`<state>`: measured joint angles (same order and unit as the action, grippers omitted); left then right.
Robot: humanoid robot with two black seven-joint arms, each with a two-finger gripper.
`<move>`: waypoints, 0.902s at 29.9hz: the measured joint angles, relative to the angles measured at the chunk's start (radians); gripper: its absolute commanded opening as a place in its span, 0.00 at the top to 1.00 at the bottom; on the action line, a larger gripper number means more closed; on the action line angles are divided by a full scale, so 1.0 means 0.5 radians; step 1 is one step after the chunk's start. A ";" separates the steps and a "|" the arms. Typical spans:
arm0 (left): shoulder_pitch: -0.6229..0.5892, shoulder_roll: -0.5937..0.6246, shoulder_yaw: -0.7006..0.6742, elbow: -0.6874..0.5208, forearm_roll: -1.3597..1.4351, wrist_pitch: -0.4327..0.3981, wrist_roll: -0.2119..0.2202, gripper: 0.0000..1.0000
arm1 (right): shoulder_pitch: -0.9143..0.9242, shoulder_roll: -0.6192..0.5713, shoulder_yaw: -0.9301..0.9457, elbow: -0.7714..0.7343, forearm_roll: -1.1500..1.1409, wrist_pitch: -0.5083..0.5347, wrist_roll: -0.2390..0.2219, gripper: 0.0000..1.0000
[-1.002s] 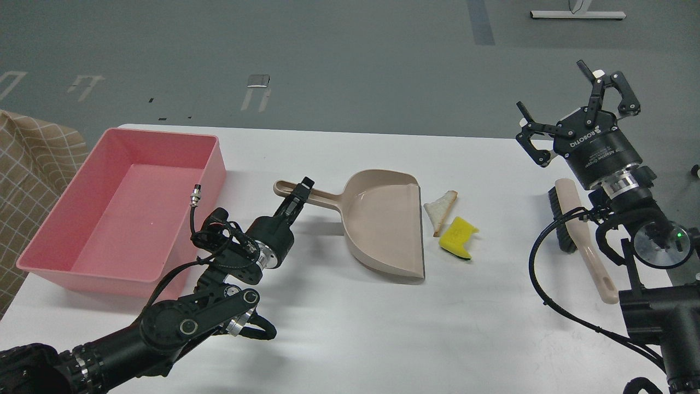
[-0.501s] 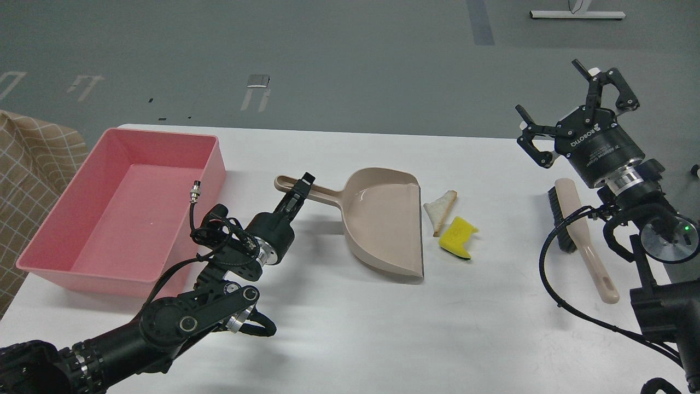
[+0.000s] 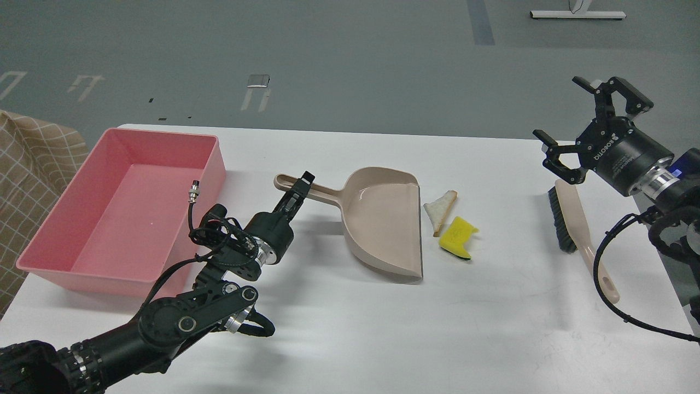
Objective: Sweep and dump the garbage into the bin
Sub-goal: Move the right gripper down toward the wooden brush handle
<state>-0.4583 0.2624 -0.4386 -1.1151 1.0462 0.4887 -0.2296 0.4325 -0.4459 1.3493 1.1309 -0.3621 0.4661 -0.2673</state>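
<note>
A white table (image 3: 350, 328) fills the lower part of the frame. At its left edge the pink bin (image 3: 60, 241) is seen, with nothing inside it. At centre, the beige dustpan (image 3: 383, 219) lies with its handle pointing toward the left and its open lip facing right. The handle is clasped by the left gripper (image 3: 299, 189), whose narrow fingers are closed around it near the handle's end. Just right of the dustpan's lip, the bread piece (image 3: 439, 209) and the yellow sponge chunk (image 3: 456, 238) are found on the tabletop, close together and outside the pan. At the right of the frame, a brush (image 3: 574, 219) with dark bristles lies on the table. Above its upper end the right gripper (image 3: 588, 117) is held with its fingers spread wide, grasping nothing.
</note>
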 measured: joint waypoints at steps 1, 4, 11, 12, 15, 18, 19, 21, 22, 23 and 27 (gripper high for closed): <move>0.000 0.000 0.000 0.000 0.000 0.000 0.000 1.00 | 0.000 -0.022 -0.011 0.000 0.000 0.003 0.000 0.00; 0.000 0.000 0.000 0.000 0.000 0.000 -0.001 1.00 | 0.000 -0.083 -0.028 0.003 0.000 0.011 0.000 0.00; -0.001 0.002 0.000 0.000 0.000 0.000 -0.001 1.00 | 0.013 -0.222 -0.170 0.005 -0.155 0.043 0.017 0.00; -0.001 0.002 0.001 0.000 0.000 0.000 -0.002 1.00 | 0.028 -0.238 -0.200 0.007 -0.179 0.044 0.018 0.00; -0.001 0.003 0.003 0.000 0.000 0.000 -0.004 1.00 | 0.064 -0.265 -0.305 0.009 -0.277 0.045 0.018 0.01; -0.001 0.003 0.003 0.000 0.000 0.000 -0.004 1.00 | 0.118 -0.286 -0.390 0.010 -0.444 0.045 0.019 0.01; -0.001 0.003 0.003 0.000 0.000 0.000 -0.004 1.00 | 0.137 -0.290 -0.419 0.014 -0.534 0.045 0.019 0.01; -0.001 0.003 0.003 0.000 0.000 0.000 -0.004 1.00 | 0.164 -0.292 -0.458 0.033 -0.705 0.046 0.019 0.01; -0.001 0.003 0.003 0.000 0.000 0.000 -0.004 1.00 | 0.175 -0.298 -0.472 0.051 -0.780 0.046 0.015 0.01; -0.001 0.003 0.003 0.000 0.000 0.000 -0.004 1.00 | 0.183 -0.306 -0.482 0.070 -0.835 0.046 0.009 0.01; -0.002 0.003 0.003 0.000 0.009 0.000 -0.004 1.00 | 0.203 -0.345 -0.530 0.195 -1.028 0.046 -0.007 0.01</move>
<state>-0.4593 0.2639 -0.4373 -1.1152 1.0506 0.4887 -0.2317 0.5340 -0.6182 1.0845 1.2284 -0.8761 0.4891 -0.2708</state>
